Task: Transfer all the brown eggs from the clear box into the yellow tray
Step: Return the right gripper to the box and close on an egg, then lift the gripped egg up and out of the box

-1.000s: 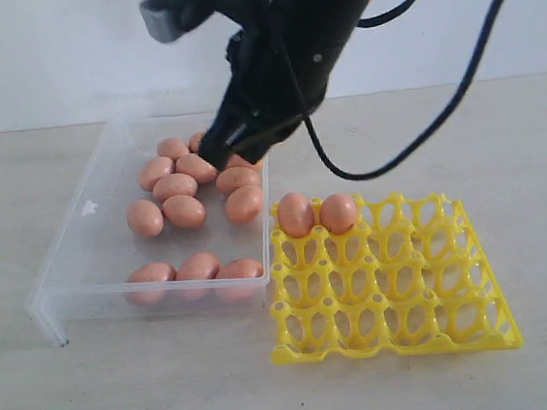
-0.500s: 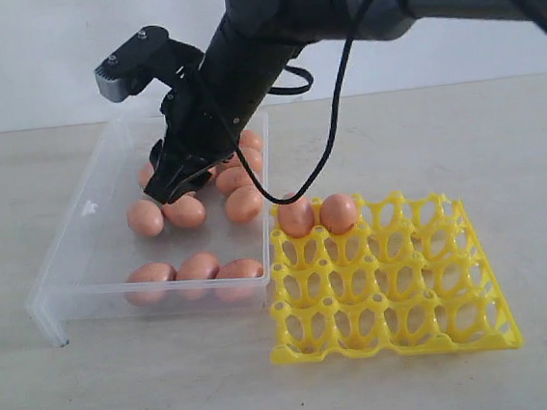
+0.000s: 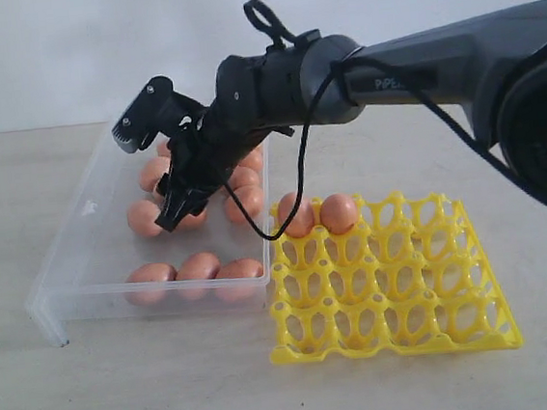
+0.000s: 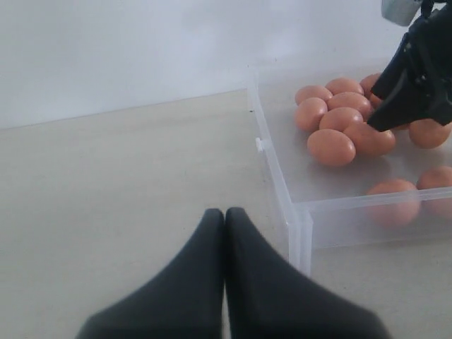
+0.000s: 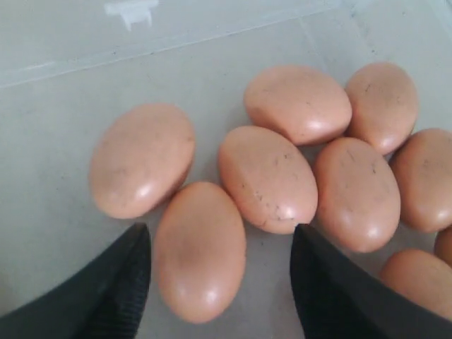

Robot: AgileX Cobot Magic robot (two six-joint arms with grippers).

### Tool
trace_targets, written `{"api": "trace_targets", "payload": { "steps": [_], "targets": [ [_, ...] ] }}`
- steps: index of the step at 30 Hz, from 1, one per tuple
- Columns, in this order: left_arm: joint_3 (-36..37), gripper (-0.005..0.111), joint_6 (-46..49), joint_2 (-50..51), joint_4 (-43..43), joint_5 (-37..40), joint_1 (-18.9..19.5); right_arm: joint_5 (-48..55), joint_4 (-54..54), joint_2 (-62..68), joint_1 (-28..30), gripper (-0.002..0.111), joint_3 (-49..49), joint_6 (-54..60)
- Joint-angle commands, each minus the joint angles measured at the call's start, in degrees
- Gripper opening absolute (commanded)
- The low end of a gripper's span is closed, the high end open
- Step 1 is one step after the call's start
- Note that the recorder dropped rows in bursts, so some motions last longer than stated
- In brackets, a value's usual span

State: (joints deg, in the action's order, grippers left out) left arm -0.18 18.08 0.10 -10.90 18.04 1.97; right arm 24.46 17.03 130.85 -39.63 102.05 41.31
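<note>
My right gripper [image 5: 219,247] part open above the brown eggs [image 5: 200,251] in the clear box [image 3: 70,258], my left gripper [image 4: 225,215] pinched shut, empty, arm lettering [image 3: 394,84] reads PIPE, remainder unclear to me

Eggs [image 3: 198,267] in box [image 3: 76,251] at left; two in tray [image 3: 399,301] beside it

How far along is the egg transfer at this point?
Done: two orange-brown eggs sit in far cups of the bright yellow lattice tray. In hand: nothing; the right gripper, open, is above the eggs in the clear plastic box. Left: every egg in that box.
</note>
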Motion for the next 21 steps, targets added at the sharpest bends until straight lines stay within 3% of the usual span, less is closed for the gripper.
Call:
{"api": "trace_targets", "payload": {
  "steps": [1,16,19,21],
  "targets": [
    [0.2,-0.004,-0.5,-0.1,-0.4,-0.2,-0.5,-5.5,-2.1,1.7,-1.1,0.057,0.3,-0.3],
    [0.2,-0.004,-0.5,-0.1,-0.4,-0.2,-0.5,-6.4,-4.0,5.6,-0.9,0.056,0.3,-1.2],
    [0.2,-0.004,-0.5,-0.1,-0.4,-0.2,-0.5,-6.3,-4.1,5.6,-0.9,0.042,0.3,-1.2],
    [0.2,-0.004,-0.5,-0.1,-0.4,-0.2,-0.5,-6.3,-4.1,5.6,-0.9,0.021,0.3,-1.2]
  ]
}}
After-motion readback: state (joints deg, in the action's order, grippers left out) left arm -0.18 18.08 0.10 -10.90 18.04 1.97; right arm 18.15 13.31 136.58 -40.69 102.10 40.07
